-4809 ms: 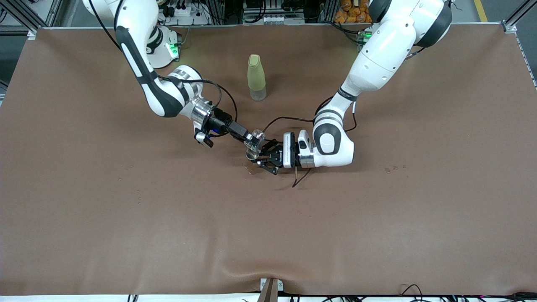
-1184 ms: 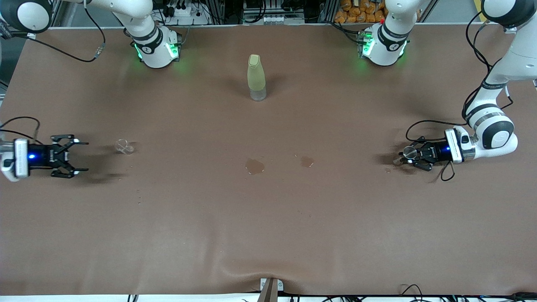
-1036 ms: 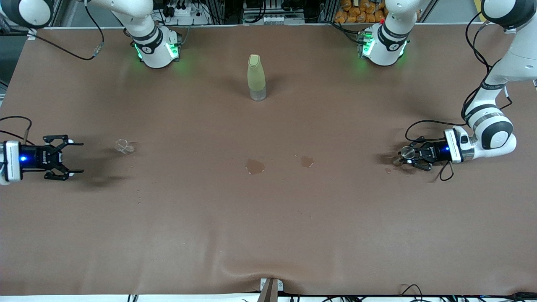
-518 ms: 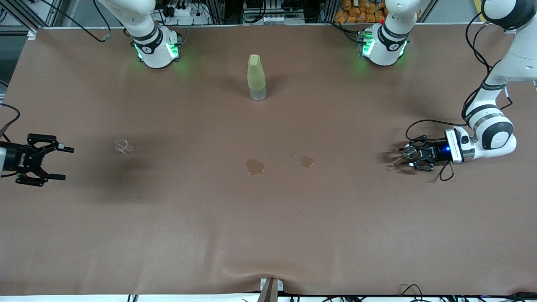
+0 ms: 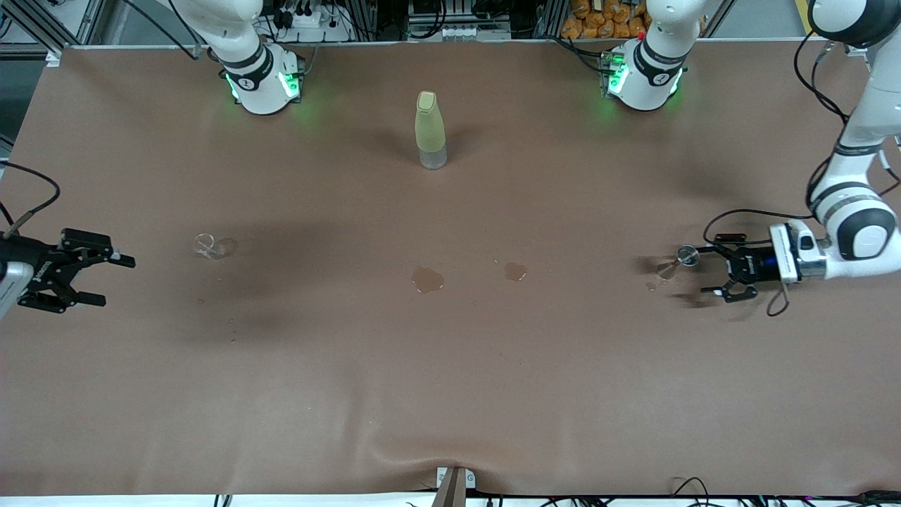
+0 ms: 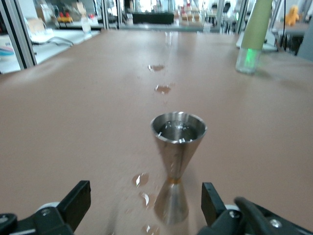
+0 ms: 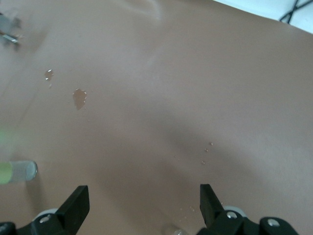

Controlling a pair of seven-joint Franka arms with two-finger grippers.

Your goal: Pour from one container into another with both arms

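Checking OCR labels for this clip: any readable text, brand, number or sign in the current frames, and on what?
No text can be read in any view.
Left gripper: faint white marking on its black body, too small to read.
Right gripper: the same, too small to read.
Yellow-green bottle: no label visible.
Metal jigger: no engraving visible.
Glass cup: no markings visible.
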